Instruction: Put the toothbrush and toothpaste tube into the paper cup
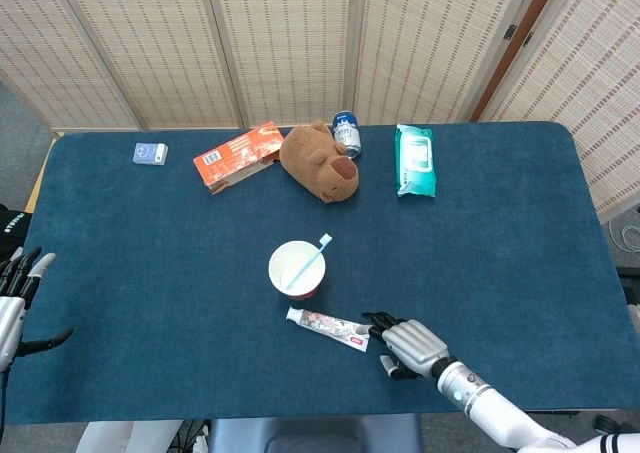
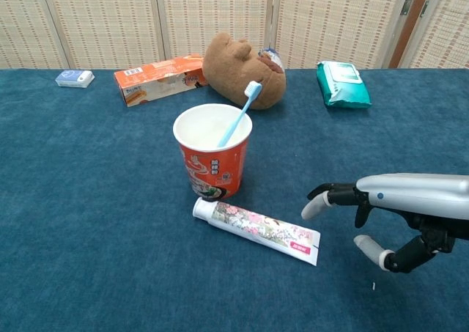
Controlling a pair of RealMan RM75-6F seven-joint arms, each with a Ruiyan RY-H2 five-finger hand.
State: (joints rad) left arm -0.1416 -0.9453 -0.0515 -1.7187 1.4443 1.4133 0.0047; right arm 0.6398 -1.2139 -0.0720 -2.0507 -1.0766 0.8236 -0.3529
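Note:
A red and white paper cup (image 1: 296, 269) (image 2: 213, 158) stands upright near the table's middle, and a light blue toothbrush (image 1: 309, 261) (image 2: 238, 114) leans inside it, head up. Just in front of the cup lies a white floral toothpaste tube (image 1: 328, 328) (image 2: 256, 230), cap to the left. My right hand (image 1: 404, 343) (image 2: 381, 215) hovers open beside the tube's flat right end, fingers pointing at it, thumb below, not touching. My left hand (image 1: 14, 303) is open at the table's left edge, seen only in the head view.
Along the far side of the blue table (image 1: 150, 253) lie a small blue box (image 1: 150, 153), an orange carton (image 1: 238, 156), a brown plush toy (image 1: 320, 161), a blue can (image 1: 346, 133) and a teal wipes pack (image 1: 414, 160).

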